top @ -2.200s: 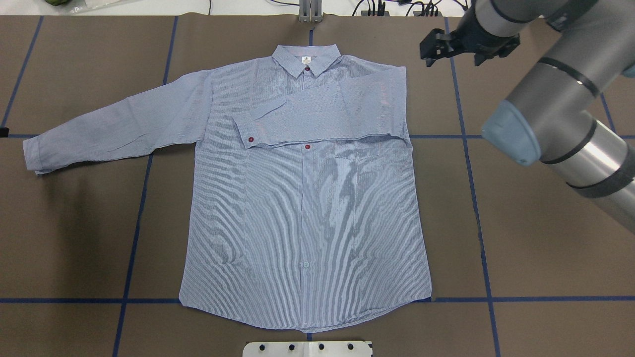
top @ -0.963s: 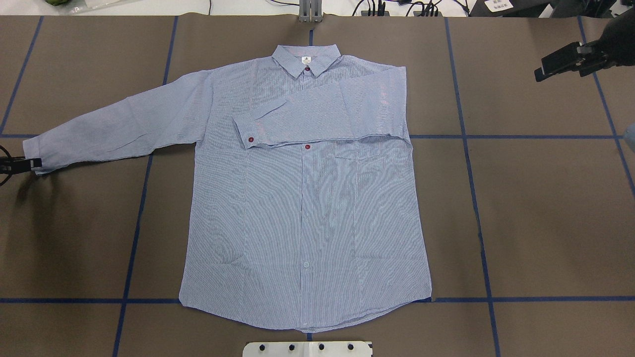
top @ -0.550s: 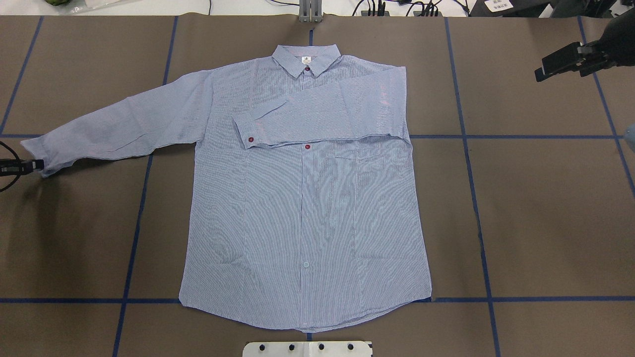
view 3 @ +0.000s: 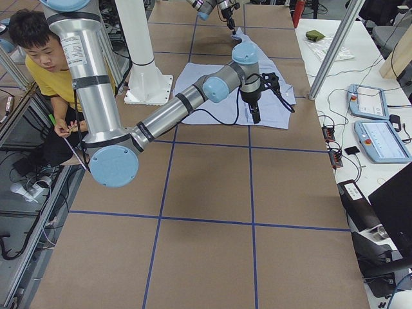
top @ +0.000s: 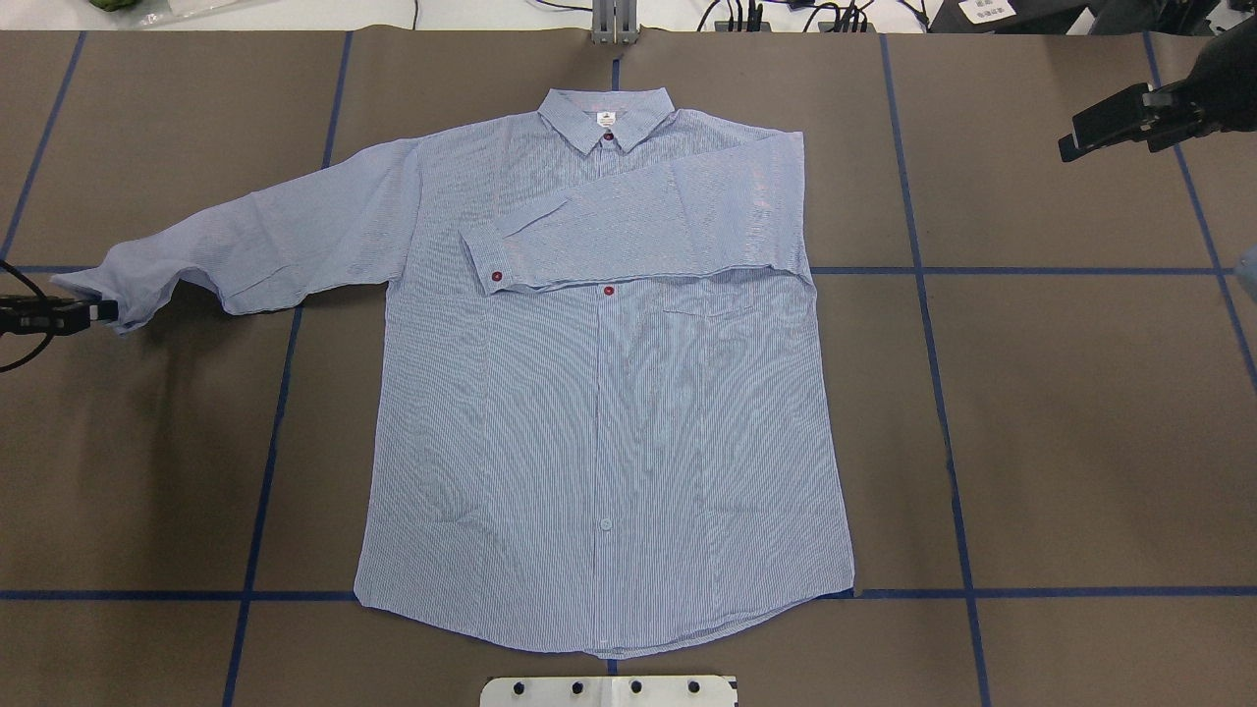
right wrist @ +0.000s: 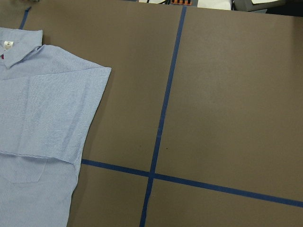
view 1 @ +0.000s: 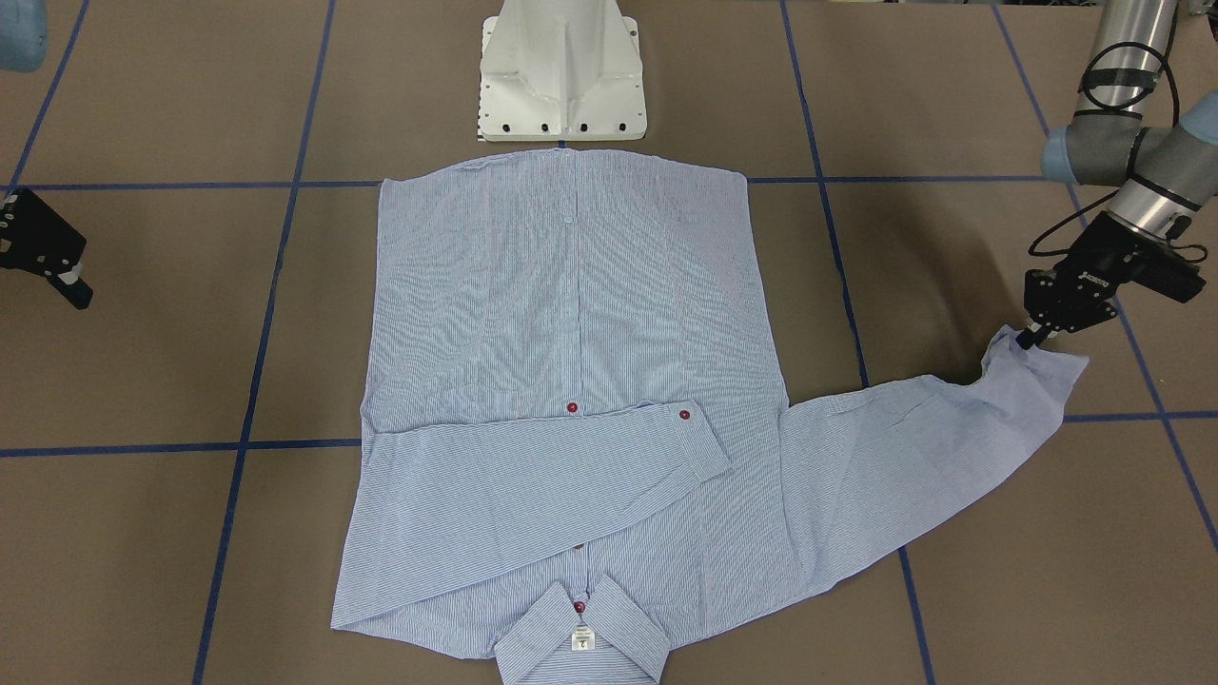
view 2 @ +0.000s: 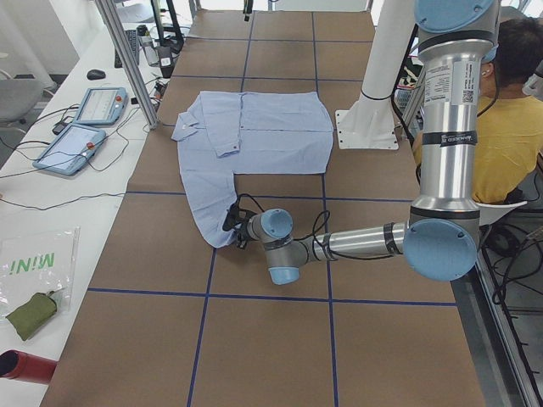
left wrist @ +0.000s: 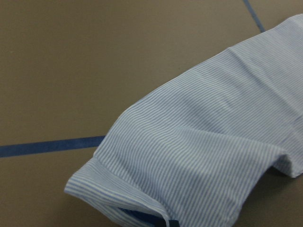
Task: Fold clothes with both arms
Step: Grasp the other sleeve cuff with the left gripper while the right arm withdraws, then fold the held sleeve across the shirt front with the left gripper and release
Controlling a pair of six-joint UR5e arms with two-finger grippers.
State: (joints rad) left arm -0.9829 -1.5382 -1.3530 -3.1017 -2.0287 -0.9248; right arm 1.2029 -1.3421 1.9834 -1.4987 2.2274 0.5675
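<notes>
The striped shirt point(top: 599, 422) lies front up and flat on the brown table, collar at the far side. One sleeve point(top: 638, 231) is folded across the chest. The other sleeve stretches toward the table's left end, and its cuff point(top: 123, 295) is raised off the surface. My left gripper point(top: 98, 312) is shut on that cuff, as the front view point(view 1: 1028, 338) also shows. The left wrist view is filled by the lifted sleeve point(left wrist: 213, 142). My right gripper point(top: 1070, 145) hangs open above bare table at the far right, well away from the shirt point(right wrist: 42, 118).
The white pedestal base point(view 1: 561, 76) stands just behind the shirt's hem. Blue tape lines point(top: 943, 393) grid the table. A person in yellow point(view 2: 509, 127) sits behind the robot. Two tablets point(view 3: 373, 122) and cables lie on the white bench along the far edge.
My left gripper came in at the left edge, closed on the cuff and carried it up and to the right. The right arm pulled back to the far right, then stayed still.
</notes>
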